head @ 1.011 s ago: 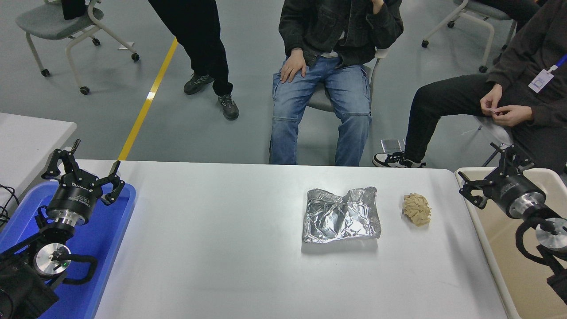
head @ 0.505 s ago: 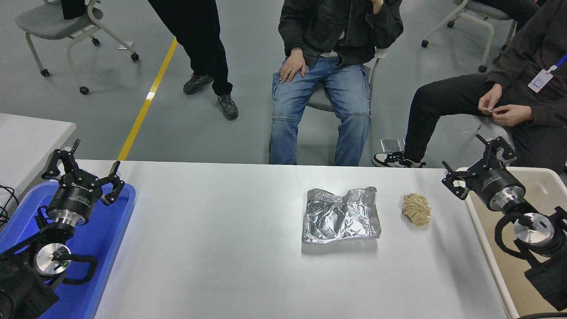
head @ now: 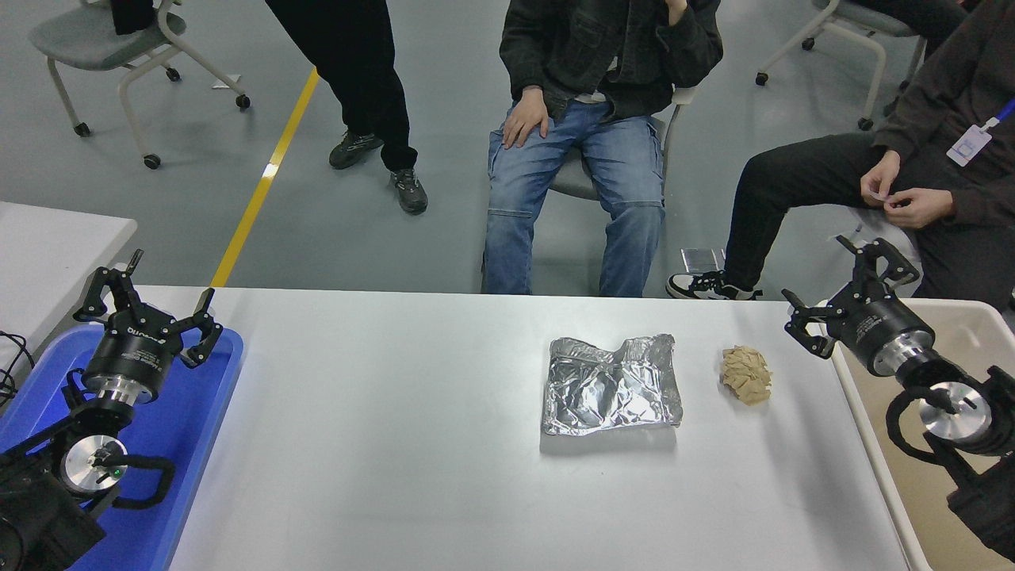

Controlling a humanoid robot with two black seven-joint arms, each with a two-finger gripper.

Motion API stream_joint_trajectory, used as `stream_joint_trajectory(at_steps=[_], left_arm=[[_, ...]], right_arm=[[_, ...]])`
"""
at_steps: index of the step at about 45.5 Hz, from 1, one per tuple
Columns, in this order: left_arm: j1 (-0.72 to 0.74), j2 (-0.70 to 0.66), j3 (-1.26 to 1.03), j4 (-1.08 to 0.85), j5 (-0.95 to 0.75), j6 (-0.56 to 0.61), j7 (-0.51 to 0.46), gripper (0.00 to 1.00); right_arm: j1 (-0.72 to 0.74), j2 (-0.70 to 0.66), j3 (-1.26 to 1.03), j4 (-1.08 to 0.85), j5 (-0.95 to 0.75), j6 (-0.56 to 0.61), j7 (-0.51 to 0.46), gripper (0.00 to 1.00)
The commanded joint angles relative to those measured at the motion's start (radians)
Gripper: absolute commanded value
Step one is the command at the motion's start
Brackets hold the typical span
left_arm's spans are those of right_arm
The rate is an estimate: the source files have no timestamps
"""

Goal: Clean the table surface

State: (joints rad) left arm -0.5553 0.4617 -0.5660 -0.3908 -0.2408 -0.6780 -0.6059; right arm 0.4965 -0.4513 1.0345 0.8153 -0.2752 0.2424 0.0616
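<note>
The table surface (head: 396,460) is a wide white top filling the lower half of the head view. A crumpled sheet of silver foil (head: 610,386) lies on it right of centre. A small tan crumpled paper wad (head: 746,374) lies just right of the foil. My right gripper (head: 842,291) hovers open over the table's far right corner, a short way right of the wad, with nothing between its fingers. My left gripper (head: 151,295) stays parked open over the blue tray at the lower left.
A blue plastic tray (head: 194,428) sits at the table's left end, and a beige bin (head: 904,476) at the right end. A smaller white tabletop (head: 47,246) stands at far left. Three people (head: 587,119) and some chairs (head: 119,47) are beyond the far edge.
My right gripper has moved left and toward the far edge, from over the beige bin to the table's far right corner. The left arm, foil and wad have not moved.
</note>
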Motion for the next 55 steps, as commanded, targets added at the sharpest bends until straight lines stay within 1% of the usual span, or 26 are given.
stream_joint_trajectory(at_steps=[1, 8, 11, 16, 20, 27, 29, 33, 40, 47, 50, 52, 55], left_arm=[[0.000, 0.000, 0.000, 0.000, 0.002, 0.000, 0.000, 1.00], [0.000, 0.000, 0.000, 0.000, 0.000, 0.000, 0.000, 1.00], [0.000, 0.000, 0.000, 0.000, 0.000, 0.000, 0.000, 1.00], [0.000, 0.000, 0.000, 0.000, 0.000, 0.000, 0.000, 1.00], [0.000, 0.000, 0.000, 0.000, 0.000, 0.000, 0.000, 1.00], [0.000, 0.000, 0.000, 0.000, 0.000, 0.000, 0.000, 1.00], [0.000, 0.000, 0.000, 0.000, 0.000, 0.000, 0.000, 1.00], [0.000, 0.000, 0.000, 0.000, 0.000, 0.000, 0.000, 1.00], [0.000, 0.000, 0.000, 0.000, 0.000, 0.000, 0.000, 1.00], [0.000, 0.000, 0.000, 0.000, 0.000, 0.000, 0.000, 1.00], [0.000, 0.000, 0.000, 0.001, 0.000, 0.000, 0.000, 1.00], [0.000, 0.000, 0.000, 0.000, 0.000, 0.000, 0.000, 1.00], [0.000, 0.000, 0.000, 0.000, 0.000, 0.000, 0.000, 1.00]], right_arm=[[-0.035, -0.073, -0.071, 0.223, -0.209, -0.055, -0.005, 1.00], [-0.032, -0.104, -0.152, 0.353, -0.251, -0.170, -0.020, 1.00], [-0.015, -0.121, -0.189, 0.366, -0.251, -0.193, -0.060, 1.00], [0.034, -0.124, -0.246, 0.367, -0.289, -0.202, -0.137, 1.00], [0.069, -0.125, -0.309, 0.367, -0.378, -0.203, -0.184, 1.00], [0.143, -0.124, -0.421, 0.370, -0.524, -0.201, -0.302, 1.00], [0.161, -0.124, -0.444, 0.370, -0.538, -0.201, -0.307, 1.00], [0.214, -0.124, -0.502, 0.370, -0.552, -0.199, -0.315, 0.95], [0.310, -0.125, -0.622, 0.372, -0.642, -0.199, -0.307, 0.91], [0.356, -0.115, -0.700, 0.370, -0.768, -0.199, -0.306, 0.92], [0.387, -0.115, -0.754, 0.369, -0.785, -0.198, -0.304, 0.98], [0.408, -0.115, -0.790, 0.369, -0.783, -0.190, -0.304, 0.99], [0.434, -0.115, -0.849, 0.367, -0.791, -0.189, -0.304, 0.99]])
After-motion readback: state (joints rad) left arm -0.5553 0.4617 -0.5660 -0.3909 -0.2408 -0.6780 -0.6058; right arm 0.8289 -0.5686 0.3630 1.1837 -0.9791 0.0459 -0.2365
